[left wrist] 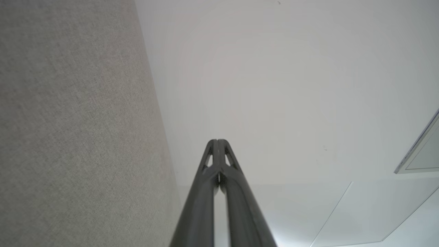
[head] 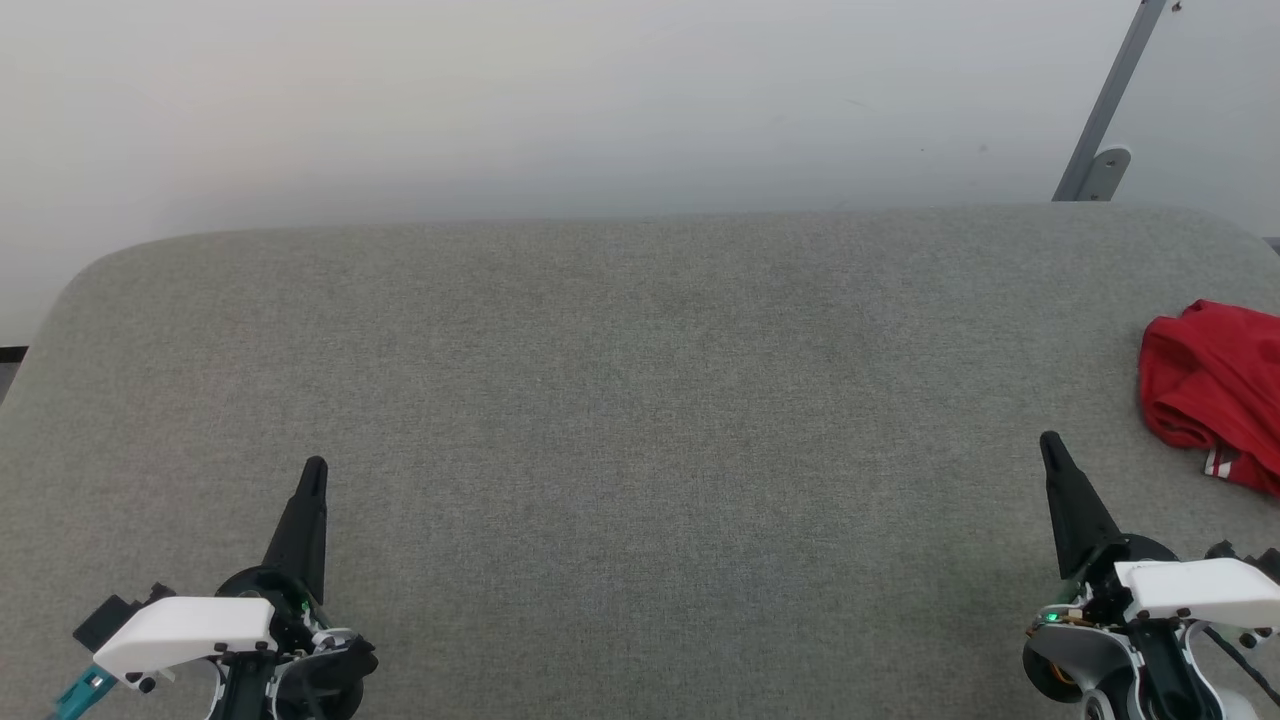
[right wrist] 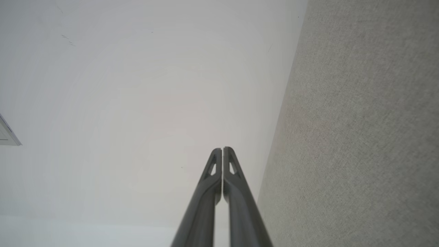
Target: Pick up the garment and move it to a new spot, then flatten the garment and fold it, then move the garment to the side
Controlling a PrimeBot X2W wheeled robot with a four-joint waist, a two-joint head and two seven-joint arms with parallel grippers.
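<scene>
On the wide grey felt counter (head: 640,420), the bunched red fabric garment (head: 1215,385) with white trim lies at the right edge, near our right pincer (head: 1050,442). That and the left pincer (head: 314,468) are closed tight and empty. We judge this fits a heap awaiting lifting or a bundle set aside. The frame cuts the garment off, hiding any fold. Any grasp should take a thick ridge.

Grey felt-like table (head: 640,330), rounded far corners, spans foreground. Plain pale wall (head: 500,100) behind, evenly lit. Slanted grey metal strut (head: 1112,105) with bracket against wall, upper right.
</scene>
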